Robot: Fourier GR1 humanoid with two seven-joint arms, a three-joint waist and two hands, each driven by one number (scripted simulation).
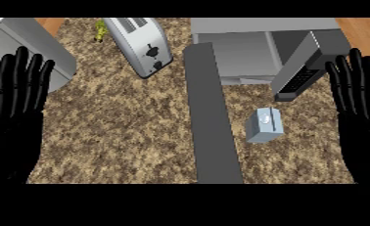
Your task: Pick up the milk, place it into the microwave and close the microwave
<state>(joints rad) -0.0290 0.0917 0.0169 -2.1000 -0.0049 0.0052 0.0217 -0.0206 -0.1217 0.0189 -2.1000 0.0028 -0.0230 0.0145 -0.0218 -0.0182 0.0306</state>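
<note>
milk carton sits upright on the counter, just below the open microwave. right hand and left hand rest open at the edges, holding nothing. risk: a careless reach tips the carton or clips the microwave door.

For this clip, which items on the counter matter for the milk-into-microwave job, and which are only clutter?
Part of the job:
- milk carton, upright on the counter
- microwave, door open
- left robot hand and right robot hand, both open, resting at the edges

Just lying about:
- toaster
- small green item behind it
</note>
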